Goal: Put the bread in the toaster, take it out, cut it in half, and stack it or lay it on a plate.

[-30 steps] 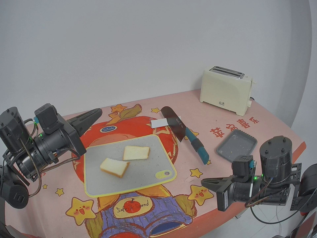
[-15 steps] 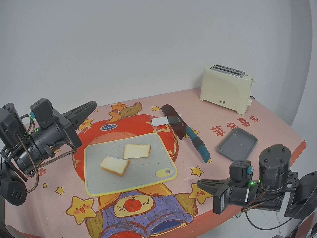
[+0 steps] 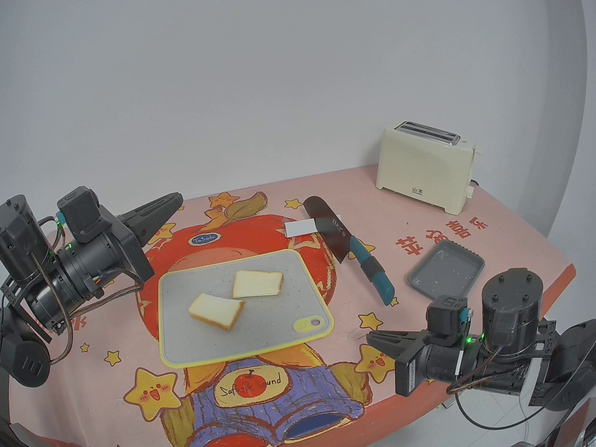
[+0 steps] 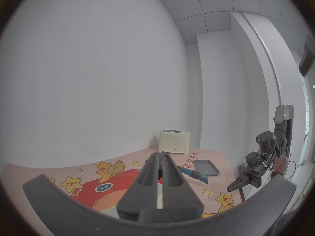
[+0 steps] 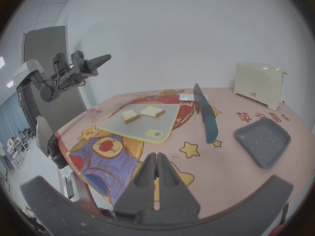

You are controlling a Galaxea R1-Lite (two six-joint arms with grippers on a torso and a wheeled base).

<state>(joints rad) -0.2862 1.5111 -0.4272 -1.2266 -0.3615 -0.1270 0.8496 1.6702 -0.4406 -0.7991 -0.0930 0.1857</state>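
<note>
Worktop (image 3: 397,218): covered by a pink cartoon-print cloth that carries everything below.

Cutting board (image 3: 267,333): grey with a yellow rim, lying flat at the middle of the worktop, its hanging hole at the near right corner.

Toaster (image 3: 425,169): cream, two-slot, upright at the far right corner, well apart from the board.

Left gripper (image 3: 177,200): clenched on nothing, its fingers pressed together. It hangs above the left side of the worktop, left of and beyond the board, pointing toward the far right.

Right gripper (image 3: 372,338): also clenched and empty. It sits low over the near right edge of the worktop, nearer than the tray, pointing left.

Tray (image 3: 446,269): dark grey, rectangular and shallow, on the right between the toaster and the right gripper. It has a few crumbs in it.

Knife (image 3: 347,246): lies tilted between board and tray, its blade tip raised. The dark blade points far left and the teal handle near right. The blade overlaps the right end of the card.

Bread: two cut halves on the board. The far half (image 3: 257,284) lies flat near the board's centre. The near half (image 3: 215,311) is just left of it and nearer. Their corners are close together, and I cannot tell if they touch.

White card (image 3: 300,228): small, flat, just beyond the board's far right corner.
</note>
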